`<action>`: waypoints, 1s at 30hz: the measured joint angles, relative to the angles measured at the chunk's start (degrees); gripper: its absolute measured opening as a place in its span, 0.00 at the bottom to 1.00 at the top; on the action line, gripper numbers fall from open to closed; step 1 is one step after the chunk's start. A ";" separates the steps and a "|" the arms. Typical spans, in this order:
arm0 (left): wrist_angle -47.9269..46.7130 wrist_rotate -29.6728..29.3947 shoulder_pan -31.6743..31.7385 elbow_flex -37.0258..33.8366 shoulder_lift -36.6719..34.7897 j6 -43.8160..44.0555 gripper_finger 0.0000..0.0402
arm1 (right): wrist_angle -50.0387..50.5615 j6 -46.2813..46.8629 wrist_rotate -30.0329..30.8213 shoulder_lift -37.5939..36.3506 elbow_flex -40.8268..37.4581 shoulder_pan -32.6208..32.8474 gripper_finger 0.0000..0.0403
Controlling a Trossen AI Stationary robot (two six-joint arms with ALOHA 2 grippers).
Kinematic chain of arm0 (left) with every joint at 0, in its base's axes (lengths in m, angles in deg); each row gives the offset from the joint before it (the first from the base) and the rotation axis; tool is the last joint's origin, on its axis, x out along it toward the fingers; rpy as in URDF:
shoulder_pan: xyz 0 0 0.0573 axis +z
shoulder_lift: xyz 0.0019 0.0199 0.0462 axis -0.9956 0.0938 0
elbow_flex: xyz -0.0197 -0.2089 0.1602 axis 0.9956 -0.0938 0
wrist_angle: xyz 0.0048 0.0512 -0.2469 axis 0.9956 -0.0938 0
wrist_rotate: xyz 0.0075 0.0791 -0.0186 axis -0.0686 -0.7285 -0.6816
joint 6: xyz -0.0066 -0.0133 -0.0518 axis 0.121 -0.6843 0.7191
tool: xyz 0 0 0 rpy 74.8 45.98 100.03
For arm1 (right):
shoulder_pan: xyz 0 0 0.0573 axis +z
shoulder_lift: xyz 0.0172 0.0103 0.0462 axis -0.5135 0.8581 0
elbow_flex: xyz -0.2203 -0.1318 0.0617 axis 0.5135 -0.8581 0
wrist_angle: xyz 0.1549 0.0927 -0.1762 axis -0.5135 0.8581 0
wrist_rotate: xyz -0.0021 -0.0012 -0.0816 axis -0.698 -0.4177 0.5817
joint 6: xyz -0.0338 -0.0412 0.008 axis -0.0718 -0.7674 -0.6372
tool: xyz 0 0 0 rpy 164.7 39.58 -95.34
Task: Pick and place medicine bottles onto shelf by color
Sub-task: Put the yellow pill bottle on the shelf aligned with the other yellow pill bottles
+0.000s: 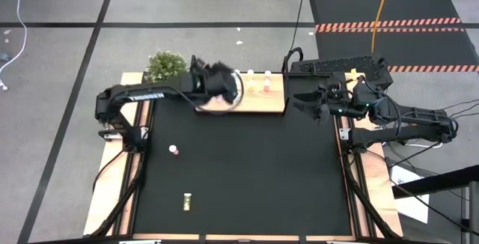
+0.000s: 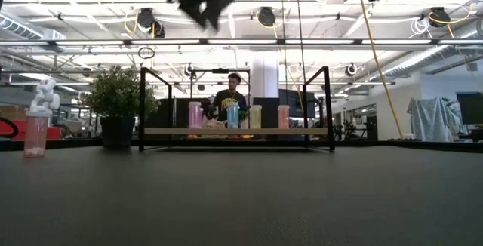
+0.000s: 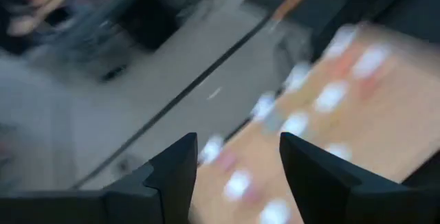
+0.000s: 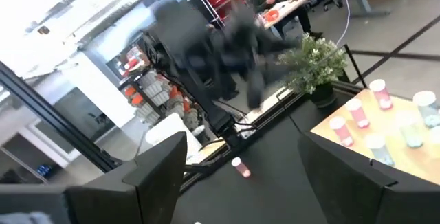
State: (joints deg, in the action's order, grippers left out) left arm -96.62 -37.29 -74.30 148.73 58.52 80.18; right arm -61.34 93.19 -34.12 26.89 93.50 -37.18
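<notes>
Jaws of the left gripper (image 3: 237,172) stand apart with nothing between them; through the gap its wrist view shows only the blurred wooden shelf (image 1: 273,102) and white bottle caps below. That gripper (image 1: 224,81) hangs in the air over the shelf's left part, at the far edge of the black worktop (image 1: 247,169); in the low view it (image 2: 205,4) is high above the shelf.

Jaws of the right gripper (image 4: 240,172) are spread wide and hold nothing. In the high view the right gripper (image 1: 299,99) hovers just off the shelf's right end, pointing toward it.

On the shelf, the low view shows a row of medicine bottles standing upright: a pink bottle (image 2: 195,115), a teal bottle (image 2: 232,115), a pale green bottle (image 2: 256,116) and an orange-pink bottle (image 2: 284,116).

Two bottles are off the shelf. A pink bottle with a white cap (image 1: 174,150) stands upright on the worktop's left side, well apart from the shelf; it also shows at the low view's left edge (image 2: 35,134). A yellow bottle (image 1: 187,200) lies on its side nearer the front edge.

A small potted plant (image 1: 165,66) sits just beside the shelf's left end. Beyond the worktop, a person (image 2: 231,95) is behind the shelf in the low view.
</notes>
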 joint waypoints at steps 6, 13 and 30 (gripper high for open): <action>-4.01 19.59 3.44 7.32 -4.76 -2.62 0.52 | 0.95 4.86 0.00 1.45 -0.04 0.11 0.68; -24.14 33.38 0.46 6.01 -10.96 5.86 0.52 | 2.30 9.33 0.39 5.31 -0.01 3.60 0.68; -18.04 50.50 -24.86 -24.81 -21.67 40.91 0.52 | -0.56 10.14 3.34 16.47 -0.04 5.50 0.68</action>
State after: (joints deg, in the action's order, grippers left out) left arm -114.66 13.21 -99.16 123.92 36.85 121.09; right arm -61.90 103.33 -30.78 43.36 93.45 -31.68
